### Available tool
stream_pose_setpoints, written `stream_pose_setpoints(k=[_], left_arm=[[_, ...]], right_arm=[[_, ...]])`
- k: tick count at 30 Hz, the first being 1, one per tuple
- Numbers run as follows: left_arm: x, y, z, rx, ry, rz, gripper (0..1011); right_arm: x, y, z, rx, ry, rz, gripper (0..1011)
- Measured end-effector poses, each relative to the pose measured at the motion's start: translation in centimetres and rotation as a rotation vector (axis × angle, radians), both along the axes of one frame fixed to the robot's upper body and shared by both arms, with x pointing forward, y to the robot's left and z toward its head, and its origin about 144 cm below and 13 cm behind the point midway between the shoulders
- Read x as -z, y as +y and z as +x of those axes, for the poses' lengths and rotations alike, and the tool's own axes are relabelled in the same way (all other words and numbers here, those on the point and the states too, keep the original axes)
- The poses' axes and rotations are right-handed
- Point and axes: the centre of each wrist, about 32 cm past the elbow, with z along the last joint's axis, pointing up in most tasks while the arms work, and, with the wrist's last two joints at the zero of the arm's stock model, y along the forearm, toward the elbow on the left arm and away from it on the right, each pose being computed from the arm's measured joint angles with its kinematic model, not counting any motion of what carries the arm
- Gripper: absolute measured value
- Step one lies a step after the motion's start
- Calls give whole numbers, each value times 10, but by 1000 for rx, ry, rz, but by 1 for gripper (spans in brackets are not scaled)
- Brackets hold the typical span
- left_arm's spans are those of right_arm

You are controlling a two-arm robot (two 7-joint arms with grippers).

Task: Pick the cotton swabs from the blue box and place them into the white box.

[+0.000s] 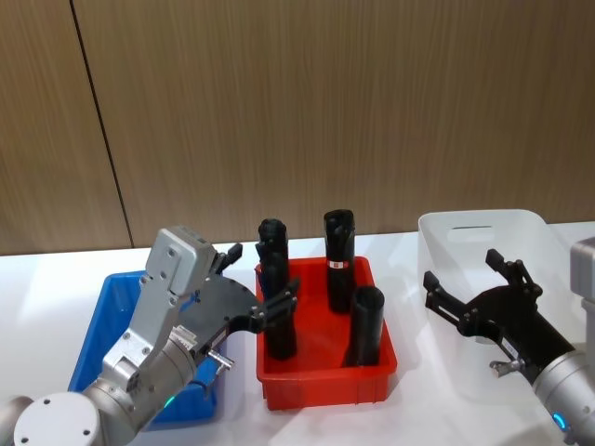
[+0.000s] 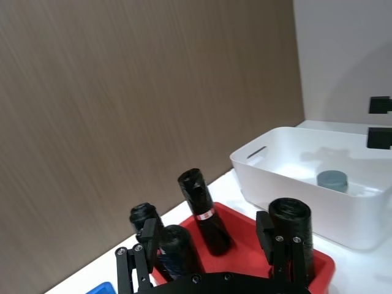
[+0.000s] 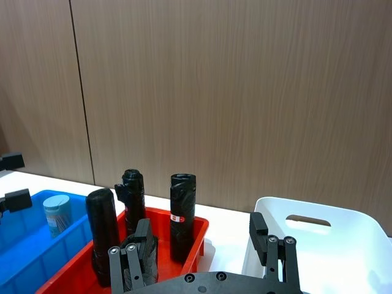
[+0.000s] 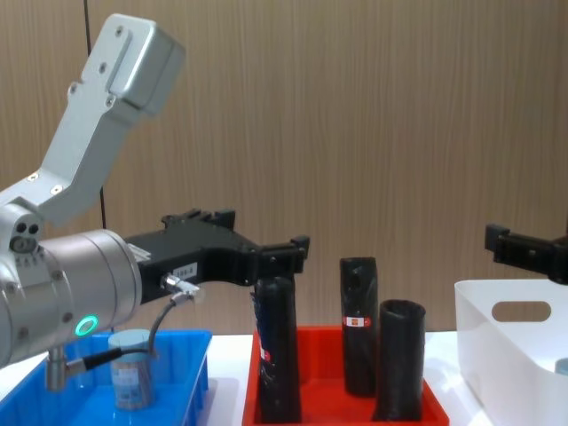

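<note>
At 8 o'clock, blue box (image 1: 93, 334) holding one swab (image 4: 131, 371); left jaws wide open, empty, above its 3 o'clock edge. At 4 o'clock, right jaws open, empty, over white box (image 1: 483, 223). Between picks: next, lower left jaws around swab.

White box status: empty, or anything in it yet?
Not empty. In the left wrist view one cotton swab jar, grey-blue lid up, stands inside the white box. More behind its near wall: cannot tell.

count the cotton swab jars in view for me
2. One cotton swab jar stands in the blue box; another jar sits in the white box. The left arm covers part of the blue box, so more may be hidden.
</note>
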Motion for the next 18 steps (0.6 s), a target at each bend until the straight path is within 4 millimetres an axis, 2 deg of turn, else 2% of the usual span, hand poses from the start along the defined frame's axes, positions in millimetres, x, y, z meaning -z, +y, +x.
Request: stream_pose_setpoints(k=[18], left_arm=[[-1, -17, -16, -151, -96, 9, 1004]], right_arm=[[0, 0, 0, -1, 0, 0, 1001]])
